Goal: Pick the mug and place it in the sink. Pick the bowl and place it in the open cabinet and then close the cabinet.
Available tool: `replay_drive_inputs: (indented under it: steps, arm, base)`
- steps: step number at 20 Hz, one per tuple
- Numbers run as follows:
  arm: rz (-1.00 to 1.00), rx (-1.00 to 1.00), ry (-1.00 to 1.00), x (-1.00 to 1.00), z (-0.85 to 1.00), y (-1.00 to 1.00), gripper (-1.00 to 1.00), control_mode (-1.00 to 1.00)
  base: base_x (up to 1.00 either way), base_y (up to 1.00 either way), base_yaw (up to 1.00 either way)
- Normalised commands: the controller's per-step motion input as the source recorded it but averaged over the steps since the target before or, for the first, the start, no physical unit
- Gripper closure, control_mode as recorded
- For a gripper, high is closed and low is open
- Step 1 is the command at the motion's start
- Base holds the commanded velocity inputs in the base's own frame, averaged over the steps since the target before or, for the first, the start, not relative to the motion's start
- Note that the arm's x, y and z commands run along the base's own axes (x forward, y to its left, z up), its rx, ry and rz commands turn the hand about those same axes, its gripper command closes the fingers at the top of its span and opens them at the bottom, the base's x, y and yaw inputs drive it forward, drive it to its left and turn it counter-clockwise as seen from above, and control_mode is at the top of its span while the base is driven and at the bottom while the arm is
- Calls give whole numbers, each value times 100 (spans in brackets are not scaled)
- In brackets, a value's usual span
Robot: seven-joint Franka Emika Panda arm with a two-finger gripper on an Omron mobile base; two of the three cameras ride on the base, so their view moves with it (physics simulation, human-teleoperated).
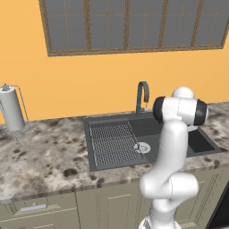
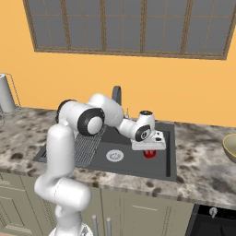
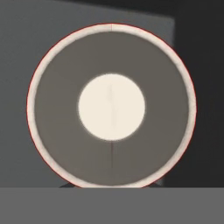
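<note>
Red mug w/ pale rim and cream inner base, no readable lettering, hangs upright over the dark sink basin, gripper clamped shut on it.

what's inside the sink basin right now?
The red mug sits upright in the sink, right of the drain, directly under the gripper. The hand covers the mug's top, so the jaws' grip is hidden.
</note>
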Motion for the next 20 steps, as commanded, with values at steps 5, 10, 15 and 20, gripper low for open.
replay_drive_inputs:
  steps: [5,10,15,20]
  arm:
    - [0,0,0,12,-27,0,100,-100]
    - [0,0,0,17,-26,0,100,-100]
    - [0,0,0,16,-23,0,100,-100]
    - [0,0,0,12,-25,0,100,-100]
  base:
    - [0,0,0]
    - [0,0,0]
    - [0,0,0]
    - [0,0,0]
